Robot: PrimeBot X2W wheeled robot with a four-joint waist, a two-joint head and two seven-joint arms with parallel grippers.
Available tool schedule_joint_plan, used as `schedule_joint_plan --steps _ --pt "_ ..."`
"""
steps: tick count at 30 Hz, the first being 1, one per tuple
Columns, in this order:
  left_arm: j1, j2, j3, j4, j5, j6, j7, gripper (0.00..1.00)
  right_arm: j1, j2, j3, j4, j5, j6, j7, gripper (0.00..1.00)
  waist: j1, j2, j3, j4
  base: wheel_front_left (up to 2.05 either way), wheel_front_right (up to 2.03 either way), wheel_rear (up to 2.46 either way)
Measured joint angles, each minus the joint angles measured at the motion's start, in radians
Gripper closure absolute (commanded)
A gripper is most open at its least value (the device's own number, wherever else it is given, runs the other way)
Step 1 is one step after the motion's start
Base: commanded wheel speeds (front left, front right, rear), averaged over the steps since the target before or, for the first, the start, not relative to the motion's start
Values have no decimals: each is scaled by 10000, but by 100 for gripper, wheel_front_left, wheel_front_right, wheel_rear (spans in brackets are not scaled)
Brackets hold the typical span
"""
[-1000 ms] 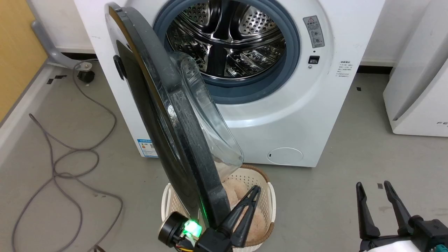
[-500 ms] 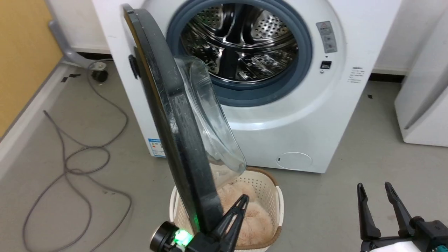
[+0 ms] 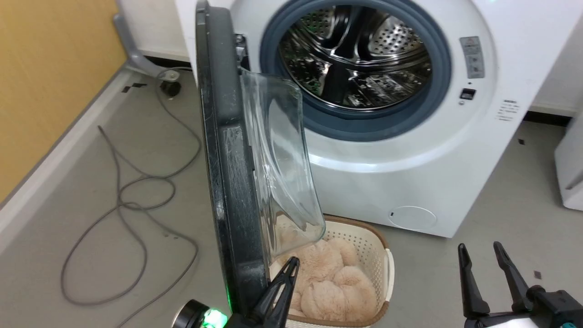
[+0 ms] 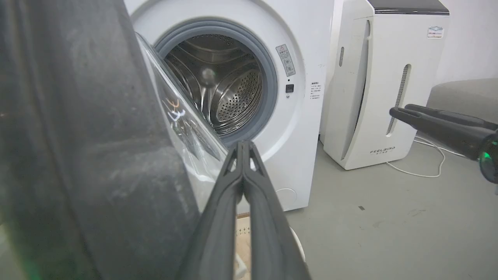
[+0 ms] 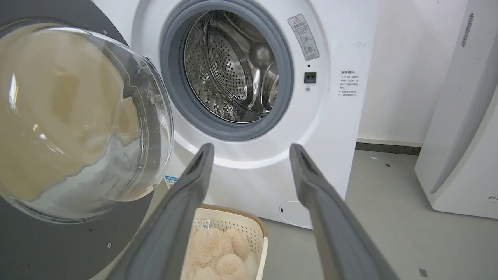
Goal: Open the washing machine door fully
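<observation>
The washing machine door [image 3: 227, 173] stands swung out from the machine, edge-on in the head view, its clear glass bowl [image 3: 278, 159] bulging towards the drum [image 3: 355, 59]. My left gripper [image 3: 291, 264] is shut with nothing in it, its fingers lying close against the inner side of the door's lower rim. In the left wrist view the door [image 4: 78, 155] fills the left, just beside the shut left gripper [image 4: 243, 146]. My right gripper [image 3: 480, 248] hangs open at the lower right, apart from the door. Its wrist view shows the door's clear glass bowl [image 5: 58, 241] left of the open right gripper [image 5: 251, 147].
A cream laundry basket [image 3: 380, 255] holding beige plush things sits on the floor under the door, in front of the white washing machine [image 3: 410, 173]. A grey cable [image 3: 136, 196] loops over the floor at left, by a yellow wall [image 3: 45, 68]. A white appliance [image 4: 381, 77] stands to the right.
The door has swung further out from the machine with my shut left gripper staying at its lower rim. The head camera has shifted, so the whole scene sits further right. The right gripper stays open.
</observation>
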Motion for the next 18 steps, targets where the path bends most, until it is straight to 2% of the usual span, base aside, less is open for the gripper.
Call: schedule_joint_plan --steps 18 --pt "585 587 752 -516 -42 646 0 100 57 2 161 6 136 0 0 0 0 0 34 828 0 0 0"
